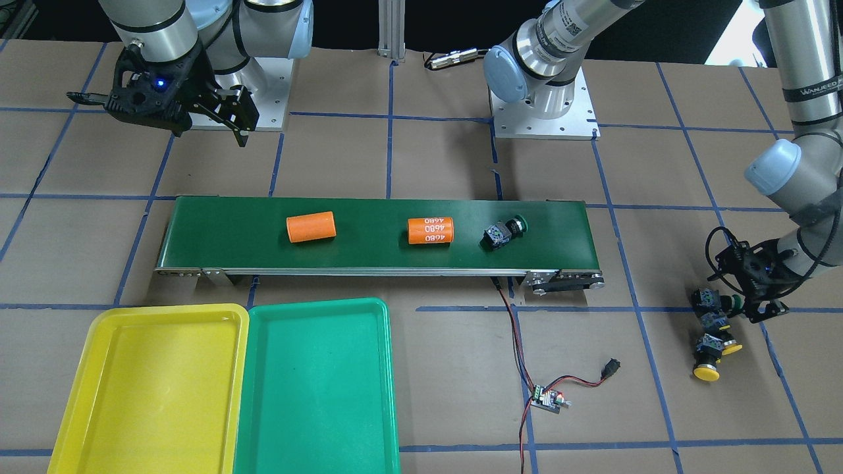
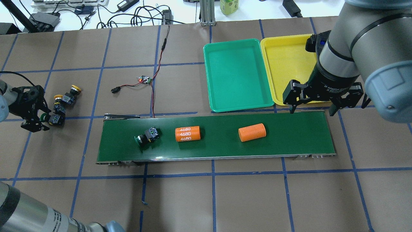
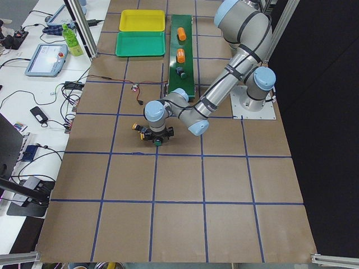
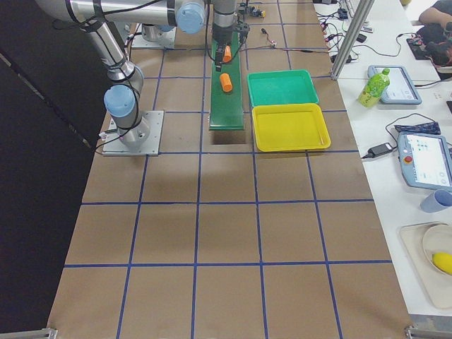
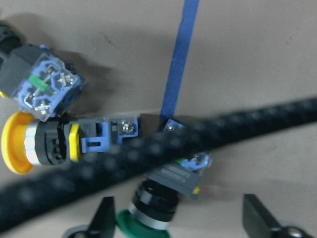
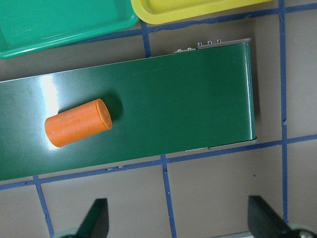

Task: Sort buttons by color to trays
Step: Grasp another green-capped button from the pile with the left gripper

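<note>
Green-capped button (image 5: 171,181) lies between the wide-spread fingers (image 5: 104,218) of the left end effector (image 5: 177,201); right end effector (image 6: 177,202) hangs spread near the belt (image 6: 188,99).

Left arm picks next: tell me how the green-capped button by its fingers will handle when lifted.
The green-capped button looks rigid, its blocky body likely offering flat grip faces. Lying on its side with a round cap, it may swivel if nudged. The yellow-capped button beside it would probably shift.
</note>
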Robot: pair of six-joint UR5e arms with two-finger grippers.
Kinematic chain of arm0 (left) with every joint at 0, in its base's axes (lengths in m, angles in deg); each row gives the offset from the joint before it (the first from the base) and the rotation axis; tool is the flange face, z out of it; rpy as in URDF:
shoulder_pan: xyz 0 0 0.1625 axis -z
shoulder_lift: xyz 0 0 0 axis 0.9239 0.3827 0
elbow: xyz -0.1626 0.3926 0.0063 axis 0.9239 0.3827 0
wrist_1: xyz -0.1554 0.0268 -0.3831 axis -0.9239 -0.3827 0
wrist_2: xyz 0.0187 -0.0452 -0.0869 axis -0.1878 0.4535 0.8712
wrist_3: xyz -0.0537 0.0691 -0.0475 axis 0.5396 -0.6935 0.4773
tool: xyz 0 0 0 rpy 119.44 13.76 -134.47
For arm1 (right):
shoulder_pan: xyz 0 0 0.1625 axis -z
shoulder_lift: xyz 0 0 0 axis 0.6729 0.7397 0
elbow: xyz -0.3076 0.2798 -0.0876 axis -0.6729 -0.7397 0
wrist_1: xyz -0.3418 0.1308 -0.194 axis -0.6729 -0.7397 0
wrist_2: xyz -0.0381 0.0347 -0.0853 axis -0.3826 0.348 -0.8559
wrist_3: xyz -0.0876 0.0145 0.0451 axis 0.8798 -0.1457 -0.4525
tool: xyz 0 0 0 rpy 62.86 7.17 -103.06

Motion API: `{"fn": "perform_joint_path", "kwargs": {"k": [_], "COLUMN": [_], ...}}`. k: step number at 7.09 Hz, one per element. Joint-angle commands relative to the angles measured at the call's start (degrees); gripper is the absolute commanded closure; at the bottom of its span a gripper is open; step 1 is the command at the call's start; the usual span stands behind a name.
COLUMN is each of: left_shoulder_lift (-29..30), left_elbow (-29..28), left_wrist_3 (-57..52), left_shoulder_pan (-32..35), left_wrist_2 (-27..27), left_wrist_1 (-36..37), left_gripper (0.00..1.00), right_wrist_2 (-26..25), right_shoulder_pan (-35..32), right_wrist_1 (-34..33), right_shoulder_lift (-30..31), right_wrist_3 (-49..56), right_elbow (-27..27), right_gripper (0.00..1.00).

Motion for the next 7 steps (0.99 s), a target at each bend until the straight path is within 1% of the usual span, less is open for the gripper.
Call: {"fn": "perform_joint_path", "kwargs": {"k": [1,2,3,4,5,6,7], "left_shoulder_lift": [-0.29,-0.55,-2.03,-4.48,-9.03,-13.69,-16.43], "left_elbow": [-0.08,0.17,0.70,1.66,1.85,2.11,2.89], "left_wrist_3": [-0.54,-0.53,0.86,6.36,14.16,26.16,35.76], "left_shoulder_pan": [0.00,0.00,-0.09,0.17,0.61,1.74,4.28], "left_wrist_2": [0.46,0.55,0.55,0.03,0.20,0.28,0.29], "left_wrist_1": [-0.12,-0.12,-1.69,-3.27,-9.81,-15.53,-17.16], "left_gripper": [0.88,1.00,1.00,1.00,1.00,1.00,1.00], "right_wrist_2": [-0.50,-0.50,-0.59,-0.59,-0.59,-0.59,-0.59], "right_shoulder_pan": [0.00,0.00,0.00,0.09,0.18,0.18,0.18], "right_wrist_1": [0.00,0.00,0.00,0.00,0.09,0.09,0.09], "right_shoulder_lift": [0.00,0.00,0.00,0.00,-0.08,-0.09,-0.09], "right_wrist_3": [0.07,0.07,0.07,0.07,0.07,0.07,0.07], "right_elbow": [0.00,0.00,0.00,0.00,0.00,0.00,0.00], "right_gripper": [0.00,0.00,0.00,0.00,0.00,0.00,0.00]}}
